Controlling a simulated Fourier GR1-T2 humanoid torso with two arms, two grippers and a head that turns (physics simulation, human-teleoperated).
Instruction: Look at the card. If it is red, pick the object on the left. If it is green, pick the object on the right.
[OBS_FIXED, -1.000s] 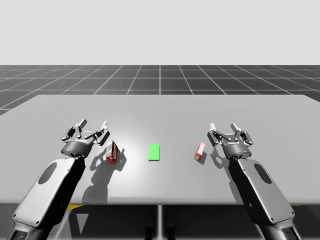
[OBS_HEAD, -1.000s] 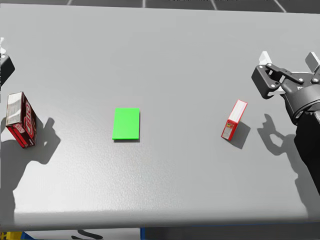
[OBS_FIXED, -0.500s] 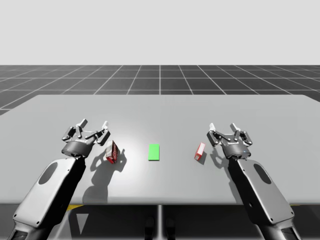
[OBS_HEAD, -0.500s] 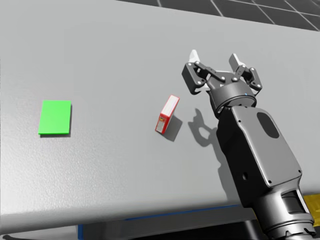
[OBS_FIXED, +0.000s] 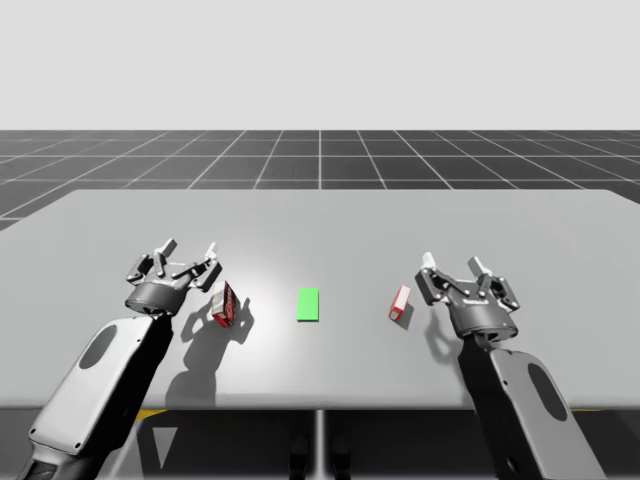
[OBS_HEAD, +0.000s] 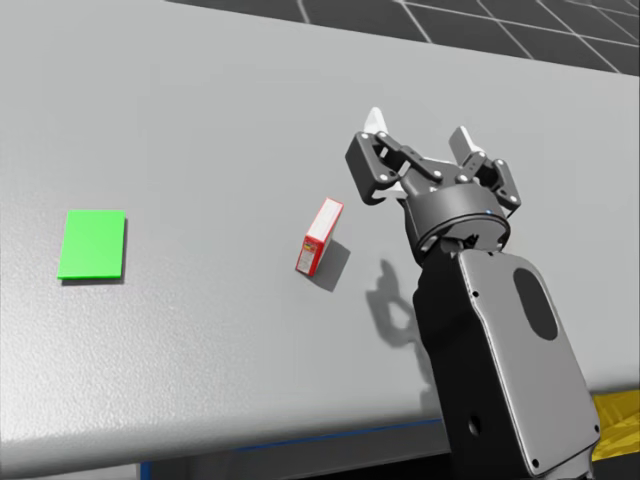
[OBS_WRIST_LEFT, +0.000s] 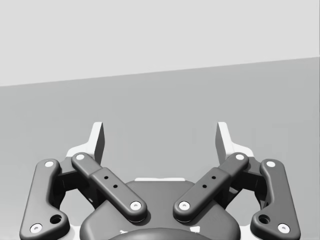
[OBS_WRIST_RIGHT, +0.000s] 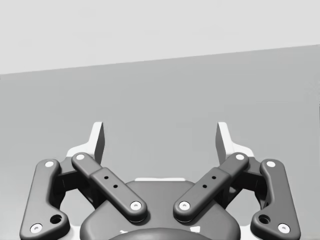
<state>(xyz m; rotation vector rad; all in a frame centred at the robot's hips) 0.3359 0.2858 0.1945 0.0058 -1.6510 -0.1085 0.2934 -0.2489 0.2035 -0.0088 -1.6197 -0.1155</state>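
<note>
Gripper of my right arm (OBS_HEAD: 418, 130), fingers spread wide and empty, has drawn slightly back toward the table's (OBS_HEAD: 200, 120) near edge. My head has turned a little further right. Just beside the gripper stands the small red box (OBS_HEAD: 319, 236), untouched. Farther off, the green card (OBS_HEAD: 92, 243) lies apart from this box, and the grasp is not begun. Left gripper (OBS_FIXED: 190, 248) hangs wide open, empty, beside the larger red box (OBS_FIXED: 224, 303).
</note>
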